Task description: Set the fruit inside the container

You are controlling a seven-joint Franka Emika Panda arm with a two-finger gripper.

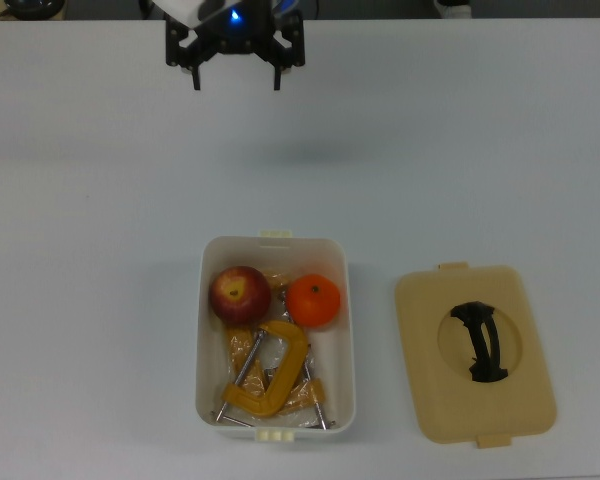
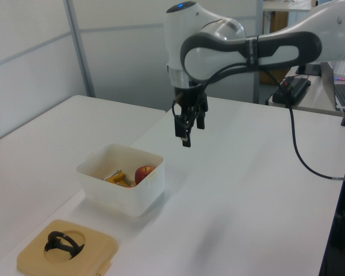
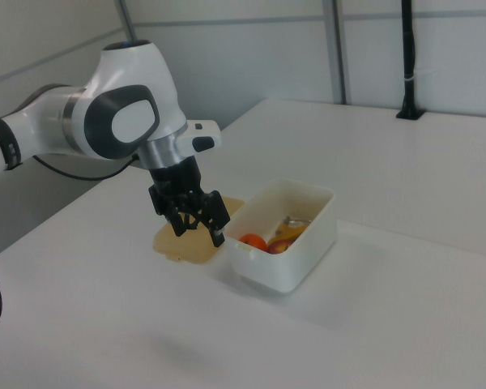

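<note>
Top view — apple point(image 1: 240, 294) and mandarin point(image 1: 313, 301) side by side in container point(image 1: 348, 330), toward desk's near edge; tool point(image 1: 234, 70) at far edge, fingers apart, empty.
Left view — tool well above container.
Right view — same; task looks complete.
</note>
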